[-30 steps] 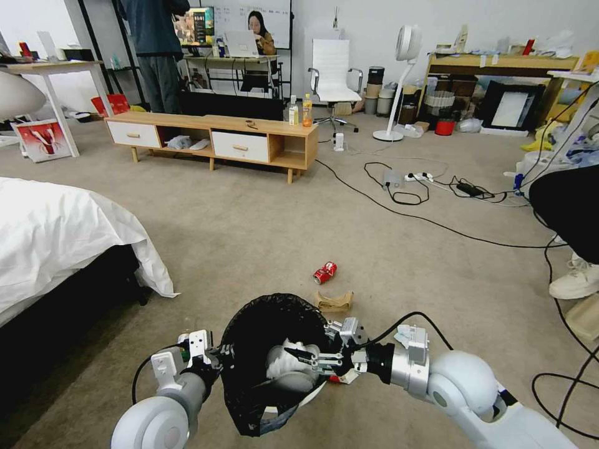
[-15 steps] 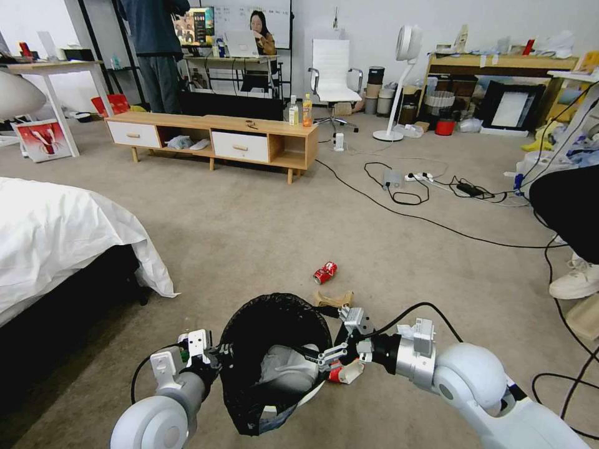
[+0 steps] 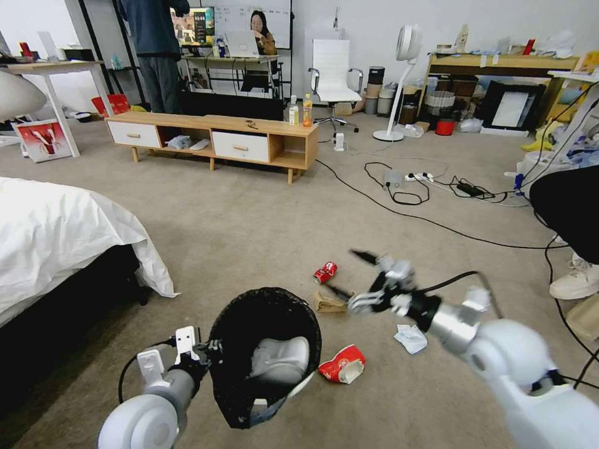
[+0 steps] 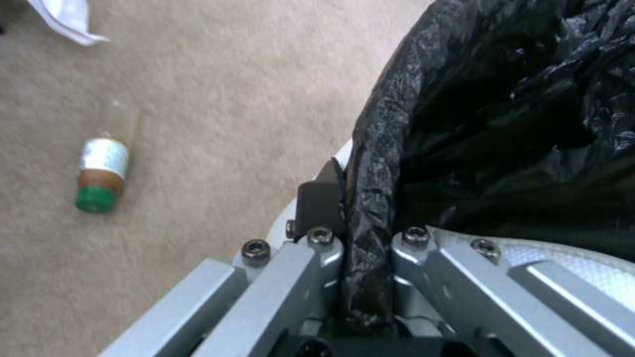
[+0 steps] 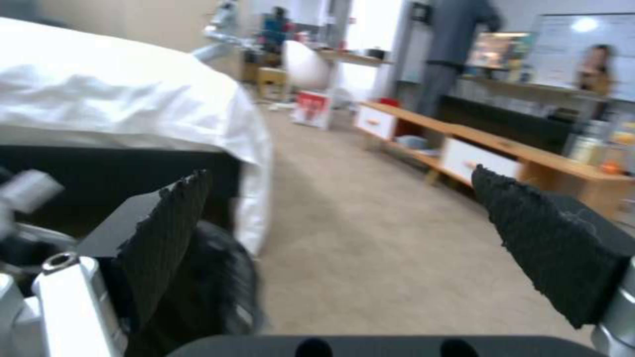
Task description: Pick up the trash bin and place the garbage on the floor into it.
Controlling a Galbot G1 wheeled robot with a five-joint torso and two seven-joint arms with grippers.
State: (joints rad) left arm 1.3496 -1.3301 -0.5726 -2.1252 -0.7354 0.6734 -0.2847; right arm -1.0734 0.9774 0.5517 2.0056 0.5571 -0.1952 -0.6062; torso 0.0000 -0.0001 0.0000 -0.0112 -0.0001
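Head view: litter dots beige carpet [image 3: 249, 231] beside bed [image 3: 56, 237]

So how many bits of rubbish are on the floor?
5: a red can, brown paper, a white tissue, a red-and-white wrapper, a small green-capped bottle. More may be hidden.

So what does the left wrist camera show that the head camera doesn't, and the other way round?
Only the left wrist view shows a small green-capped bottle lying on the carpet, and the left tool up close, shut on the bin's bag-covered rim. Only the head view shows the open right tool held above the floor, plus a crushed red can, brown paper, a red-and-white wrapper and a white tissue. Both show the trash bin with its black bag.
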